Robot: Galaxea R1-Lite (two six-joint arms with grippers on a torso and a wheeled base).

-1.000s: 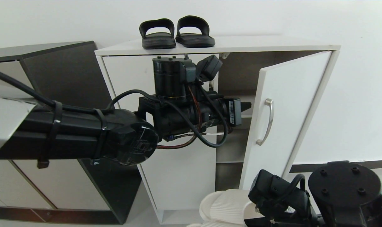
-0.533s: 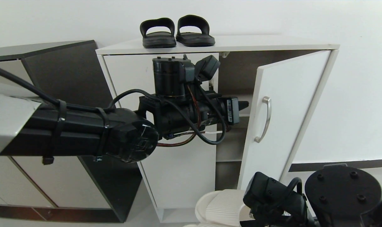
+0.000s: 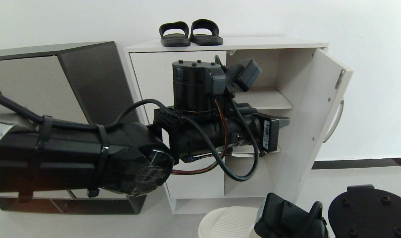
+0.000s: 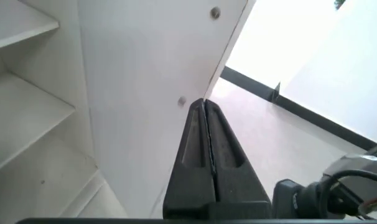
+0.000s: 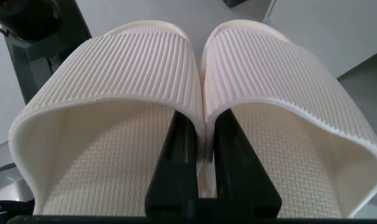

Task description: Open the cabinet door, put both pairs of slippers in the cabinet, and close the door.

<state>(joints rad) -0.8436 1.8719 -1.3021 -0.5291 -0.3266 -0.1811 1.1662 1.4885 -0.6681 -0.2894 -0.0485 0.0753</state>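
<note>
Step in hand: door-opening, near its end. Door [image 3: 306, 132] stands swung wide, inner face toward the shelves [image 3: 266, 99], handle [image 3: 334, 122] on the far side.

Left gripper [image 4: 205, 104]: fingers pressed flat together, nothing between them. The tip lies against, or just off, the door's inner face near its lower free edge; contact cannot be confirmed.

Right gripper [image 5: 204, 127]: low, in front of the cabinet [image 3: 253, 42]. It is clamped on the white slippers [image 5: 107, 81], pinching the two inner side walls together so the pair hangs as one, toes pointing away.

Black slippers [image 3: 190, 33]: side by side on the cabinet top, left of centre, untouched.

Judgement: opening looks wide enough for loading. The next move calls for drawing the left arm clear of the opening, since it spans the shelves. The right arm then needs to lift the white pair to a shelf. Risk: a slipper toe catching the shelf lip or the door edge on the way in.
</note>
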